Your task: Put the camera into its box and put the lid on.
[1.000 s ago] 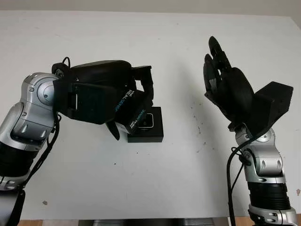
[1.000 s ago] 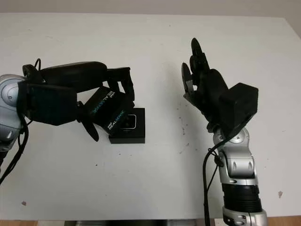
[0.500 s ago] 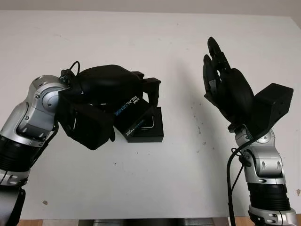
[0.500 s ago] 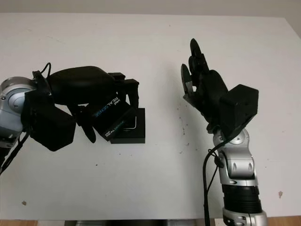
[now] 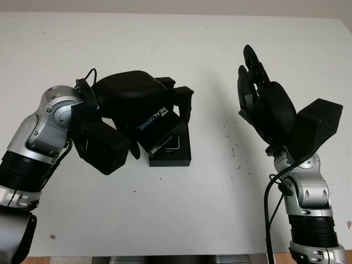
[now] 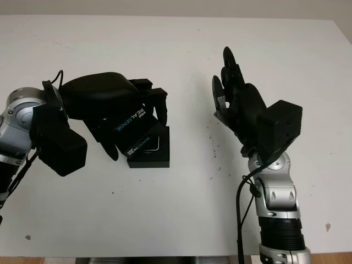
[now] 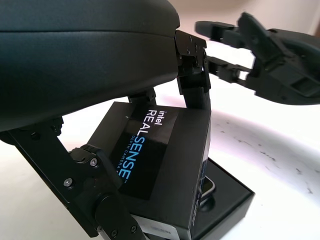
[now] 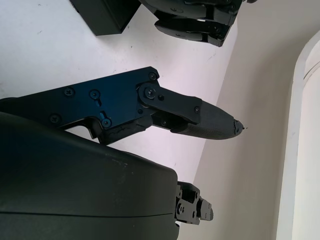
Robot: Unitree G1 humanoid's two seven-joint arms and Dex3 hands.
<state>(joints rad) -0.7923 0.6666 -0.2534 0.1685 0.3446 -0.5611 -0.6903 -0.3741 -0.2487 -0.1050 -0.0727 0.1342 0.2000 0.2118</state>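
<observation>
A black open box (image 5: 175, 154) sits on the white table, and the silver-edged camera (image 5: 174, 144) lies inside it. My left hand (image 5: 144, 113) is shut on the black lid (image 5: 157, 127), printed REALSENSE, and holds it tilted above the box's left half, partly covering the camera. In the left wrist view the lid (image 7: 160, 160) leans over the box (image 7: 225, 205) with a finger (image 7: 195, 82) on its far edge. My right hand (image 5: 264, 104) is open, raised above the table to the right of the box.
The white table (image 5: 165, 49) spreads around the box, with small dark specks (image 5: 231, 159) right of it. The table's front edge (image 5: 165, 256) runs along the bottom.
My left hand has rolled and shifted a little to the right, bringing the tilted lid further over the box. The right hand has stayed still.
</observation>
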